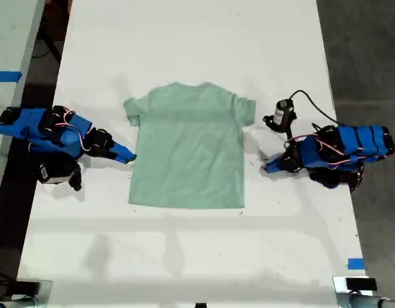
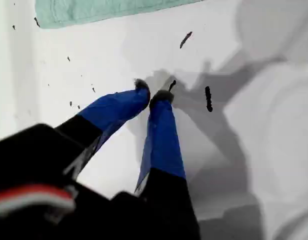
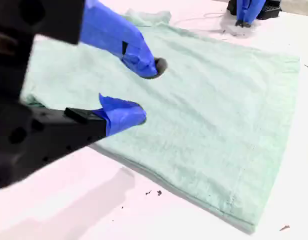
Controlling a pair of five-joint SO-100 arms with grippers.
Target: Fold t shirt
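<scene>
The pale mint-green t shirt [image 1: 188, 147] lies flat on the white table [image 1: 184, 256], collar toward the far edge. My second gripper [image 3: 146, 90] is open and hovers over the shirt's [image 3: 209, 115] side edge; in the exterior view it [image 1: 128, 156] is at the shirt's left side. My first gripper [image 2: 152, 94] is shut on nothing, tips down on bare table, with the shirt's edge [image 2: 104, 10] a short way off. In the exterior view it [image 1: 268, 167] sits a little right of the shirt. The second wrist view also shows it [image 3: 246, 15] beyond the shirt.
A small black camera with a cable [image 1: 284, 115] is mounted on the arm at the exterior view's right. Blue tape marks [image 1: 355, 264] [image 1: 6, 76] show near the table's sides. Dark specks [image 2: 208, 98] dot the tabletop.
</scene>
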